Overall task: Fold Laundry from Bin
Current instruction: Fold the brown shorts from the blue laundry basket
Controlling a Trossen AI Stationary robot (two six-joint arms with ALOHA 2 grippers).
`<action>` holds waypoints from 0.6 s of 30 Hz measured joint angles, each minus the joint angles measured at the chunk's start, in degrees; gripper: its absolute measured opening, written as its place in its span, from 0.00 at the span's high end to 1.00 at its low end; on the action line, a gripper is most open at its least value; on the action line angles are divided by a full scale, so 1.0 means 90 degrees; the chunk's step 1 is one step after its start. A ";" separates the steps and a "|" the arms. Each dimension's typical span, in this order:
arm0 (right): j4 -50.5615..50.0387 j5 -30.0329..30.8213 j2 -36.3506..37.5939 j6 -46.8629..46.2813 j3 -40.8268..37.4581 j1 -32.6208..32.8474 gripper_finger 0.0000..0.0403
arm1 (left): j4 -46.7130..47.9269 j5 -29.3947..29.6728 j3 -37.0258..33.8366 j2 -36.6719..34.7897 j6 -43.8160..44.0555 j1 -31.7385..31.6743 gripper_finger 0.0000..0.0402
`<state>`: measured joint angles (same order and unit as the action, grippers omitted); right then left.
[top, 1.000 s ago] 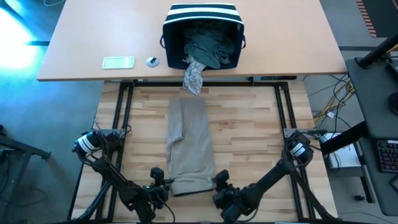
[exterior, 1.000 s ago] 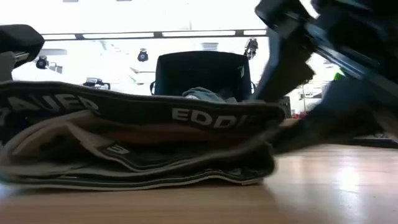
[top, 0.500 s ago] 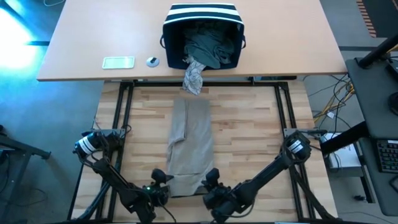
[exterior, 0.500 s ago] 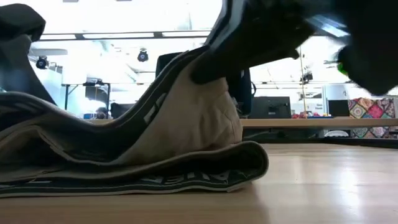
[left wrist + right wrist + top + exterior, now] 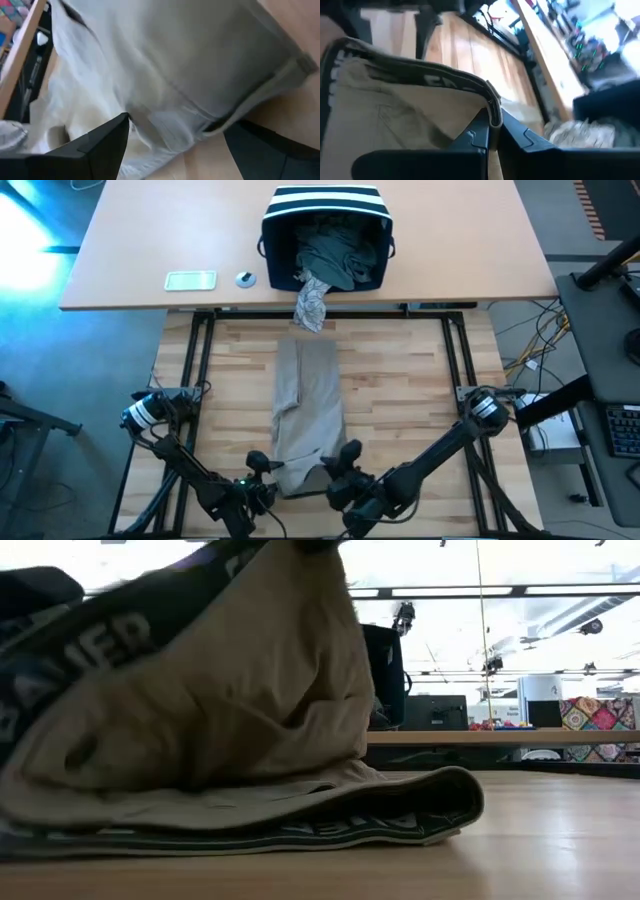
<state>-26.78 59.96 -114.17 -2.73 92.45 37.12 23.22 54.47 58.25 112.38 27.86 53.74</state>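
Wood table (image 5: 400, 390): tan garment (image 5: 308, 405), waistband now lifted by closed right gripper (image 5: 343, 457); left gripper (image 5: 262, 476) newly open beside it. Fold beginning.

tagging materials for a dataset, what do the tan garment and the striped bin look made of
Tan garment: soft woven fabric, probably cotton, matte; it creases and drapes, with a dark lettered waistband that looks elastic. Bin: soft-sided navy fabric with white stripes, matte; its walls look cloth, not rigid.

One tan garment (image 5: 305, 405) on the table, three more garments (image 5: 335, 255) in one striped bin (image 5: 325, 200), two grippers (image 5: 262, 480).
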 joint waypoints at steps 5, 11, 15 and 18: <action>-0.0781 -0.0266 0.0019 -0.1285 -0.0028 -0.0007 0.97 | 0.0002 -0.0175 -0.0047 -0.0006 0.0997 0.0036 0.25; -0.0780 -0.0381 0.0005 -0.1510 -0.0028 -0.0012 0.97 | 0.0728 -0.0569 0.0208 -0.0578 0.2169 0.0460 0.25; -0.0682 -0.0377 0.0009 -0.1552 -0.0012 -0.0111 0.97 | 0.0806 -0.0438 0.0387 -0.0881 0.3074 0.0611 0.25; -0.0440 -0.0438 0.0011 -0.1384 0.0019 -0.0204 0.97 | 0.0452 0.0222 0.0568 -0.0907 0.3413 0.0542 0.25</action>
<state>-30.74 56.02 -114.07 -15.18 92.62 35.29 27.29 56.46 63.37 104.22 58.58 58.61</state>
